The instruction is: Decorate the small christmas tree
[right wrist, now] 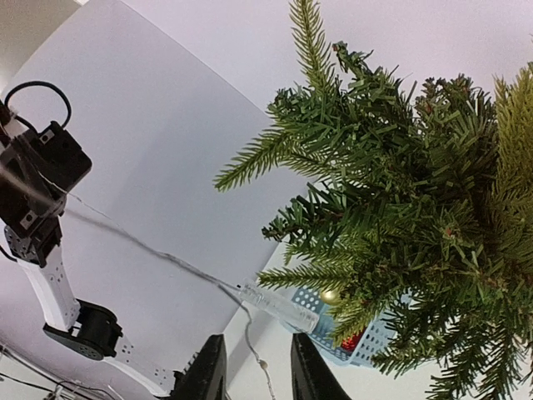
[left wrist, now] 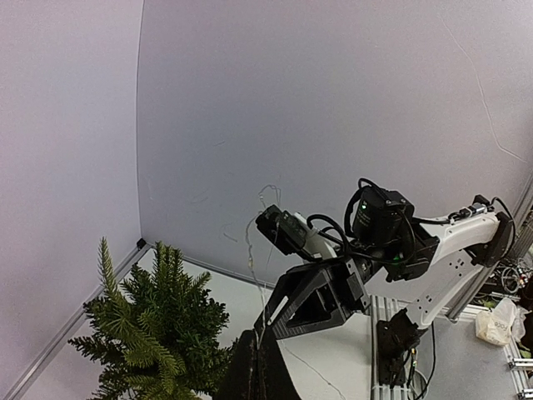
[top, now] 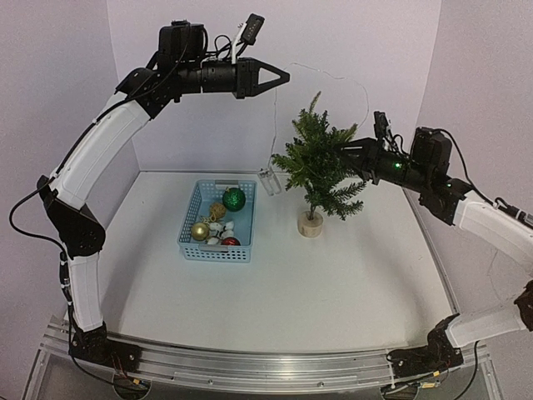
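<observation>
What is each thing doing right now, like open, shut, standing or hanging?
left gripper: shut on the light string.
right gripper: open, at the small christmas tree.
small christmas tree: standing upright.
light string: hanging in the air.
basket: holding ornament balls.

Dark green tree (top: 321, 162); light blue basket (top: 218, 221); green bauble (top: 234, 198); gold bauble (top: 200, 231); red bauble (top: 231, 242).

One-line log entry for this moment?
left gripper raised, shut on light wire | right gripper open at small christmas tree | ornaments in basket
</observation>
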Robot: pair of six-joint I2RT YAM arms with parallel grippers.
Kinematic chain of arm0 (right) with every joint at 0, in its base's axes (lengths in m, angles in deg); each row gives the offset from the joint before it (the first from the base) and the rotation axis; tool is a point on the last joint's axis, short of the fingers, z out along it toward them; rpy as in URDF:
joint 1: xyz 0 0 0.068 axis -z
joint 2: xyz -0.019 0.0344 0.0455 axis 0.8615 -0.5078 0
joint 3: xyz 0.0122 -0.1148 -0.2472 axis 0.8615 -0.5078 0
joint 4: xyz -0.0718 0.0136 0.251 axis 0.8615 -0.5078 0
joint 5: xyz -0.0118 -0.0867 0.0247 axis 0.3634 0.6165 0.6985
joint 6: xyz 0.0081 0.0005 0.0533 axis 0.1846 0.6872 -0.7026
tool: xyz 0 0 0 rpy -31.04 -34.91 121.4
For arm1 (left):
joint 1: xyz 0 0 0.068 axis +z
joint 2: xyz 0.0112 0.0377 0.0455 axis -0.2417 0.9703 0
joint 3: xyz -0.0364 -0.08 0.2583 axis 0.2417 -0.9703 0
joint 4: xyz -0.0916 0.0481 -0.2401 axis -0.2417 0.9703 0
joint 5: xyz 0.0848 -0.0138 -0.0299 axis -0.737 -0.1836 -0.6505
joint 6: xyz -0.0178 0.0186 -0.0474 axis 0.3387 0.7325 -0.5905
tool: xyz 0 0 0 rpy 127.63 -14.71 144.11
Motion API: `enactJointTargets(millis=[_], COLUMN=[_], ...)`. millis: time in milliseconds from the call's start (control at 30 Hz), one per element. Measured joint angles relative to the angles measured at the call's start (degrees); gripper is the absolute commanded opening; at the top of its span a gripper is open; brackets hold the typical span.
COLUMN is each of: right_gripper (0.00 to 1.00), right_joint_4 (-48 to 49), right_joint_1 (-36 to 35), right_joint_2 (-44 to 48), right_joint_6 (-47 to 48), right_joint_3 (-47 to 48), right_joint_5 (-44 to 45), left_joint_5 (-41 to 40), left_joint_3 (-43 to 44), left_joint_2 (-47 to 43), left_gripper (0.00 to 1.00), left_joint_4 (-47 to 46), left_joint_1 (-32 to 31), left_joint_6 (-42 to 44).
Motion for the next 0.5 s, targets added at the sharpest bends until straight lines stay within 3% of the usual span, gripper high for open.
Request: enactJointTargets(millis=[100,167,333,500], right_gripper=[0.05,0.0,0.0,0.0], right_joint_4=[0.8,1.1,-0.6,-15.2], right_joint_1=[0.0,0.0,0.0,-0.1], right_joint_2=[-0.1,-0.1,0.4,1.7], right_joint_6=[-0.4,-0.6,0.8,7.9], right_joint_3=[0.0,0.0,0.1,7.7], right_joint_5=[-0.1,0.0,1.6,8.4], left_joint_5=[0.0,0.0,0.0,1.4], left_joint_3=[0.0,0.0,0.0,-6.6], left_joint_2=[0.0,0.0,0.0,-1.6], left_gripper=[0.0,0.0,0.0,0.0], left_joint_4=[0.0,0.0,0.0,-2.5], left_joint_1=[0.0,0.0,0.5,0.8], left_joint_6=[0.0,0.0,-0.5,-2.6])
